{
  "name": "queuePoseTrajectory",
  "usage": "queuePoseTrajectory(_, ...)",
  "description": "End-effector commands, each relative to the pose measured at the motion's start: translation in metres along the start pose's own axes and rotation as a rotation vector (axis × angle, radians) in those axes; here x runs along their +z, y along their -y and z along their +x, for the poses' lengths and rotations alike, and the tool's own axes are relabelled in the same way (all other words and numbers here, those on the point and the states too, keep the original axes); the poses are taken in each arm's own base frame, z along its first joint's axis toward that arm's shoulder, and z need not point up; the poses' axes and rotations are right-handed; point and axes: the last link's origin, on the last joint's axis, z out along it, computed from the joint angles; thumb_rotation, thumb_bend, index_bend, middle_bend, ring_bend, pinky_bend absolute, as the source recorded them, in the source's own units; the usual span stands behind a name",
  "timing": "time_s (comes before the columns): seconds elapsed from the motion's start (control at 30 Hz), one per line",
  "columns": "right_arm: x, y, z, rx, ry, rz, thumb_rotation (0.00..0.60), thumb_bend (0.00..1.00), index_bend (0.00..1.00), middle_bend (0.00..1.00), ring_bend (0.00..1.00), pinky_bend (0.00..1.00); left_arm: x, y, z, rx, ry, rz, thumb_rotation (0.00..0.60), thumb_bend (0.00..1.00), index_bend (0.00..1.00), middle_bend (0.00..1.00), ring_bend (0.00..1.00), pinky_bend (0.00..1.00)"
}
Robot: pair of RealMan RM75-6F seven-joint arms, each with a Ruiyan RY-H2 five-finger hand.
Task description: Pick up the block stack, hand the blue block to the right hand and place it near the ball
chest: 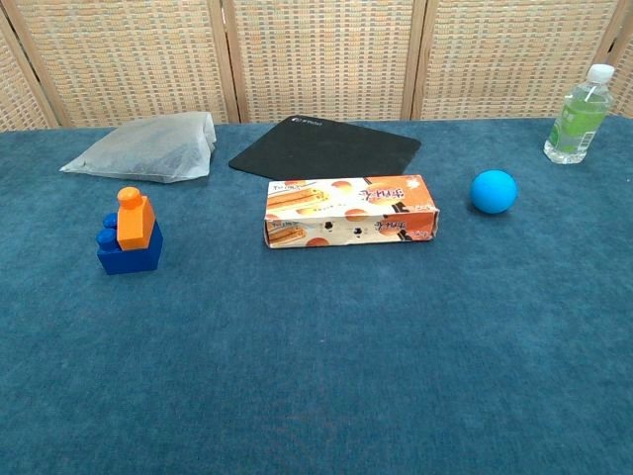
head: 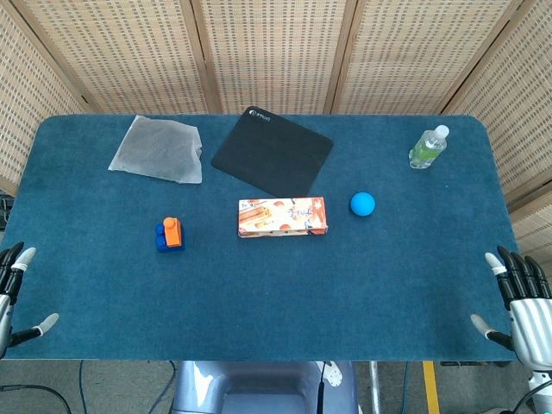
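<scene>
The block stack [chest: 130, 234], orange block [chest: 133, 220] atop blue block [chest: 129, 251], sits untouched on the worktop's [head: 259, 302] left, well apart from the ball [head: 362, 203]. Left hand [head: 13, 289] and right hand [head: 520, 297] wait empty, fingers spread; a careless grasp could split the stack.

Dark teal felt on the table [head: 259, 285]; orange block [chest: 133, 220] atop blue block [chest: 129, 253]; bright blue ball [chest: 493, 191]; black mat [head: 272, 151]; pale grey cloth [head: 158, 149]; orange-and-white printed box [chest: 351, 211]; clear bottle [chest: 576, 116], green label, white cap; woven beige screen [head: 276, 52] behind
</scene>
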Motion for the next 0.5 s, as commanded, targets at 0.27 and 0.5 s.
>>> queuePoseTrajectory(0.27, -0.002, 0.002, 0.001, -0.005, -0.006, 0.012, 0.600, 0.00, 0.00, 0.00, 0.00, 0.00, 0.010, -0.003, -0.008, 0.006, 0.051, -0.019, 0.600, 0.09, 0.00, 0.00, 0.00, 0.00)
queuePoseTrajectory(0.5, -0.001, 0.001, 0.001, 0.000, 0.000, 0.010, 0.600, 0.00, 0.00, 0.00, 0.00, 0.00, 0.100, -0.027, -0.025, -0.052, 0.164, -0.115, 0.600, 0.06, 0.00, 0.00, 0.00, 0.00)
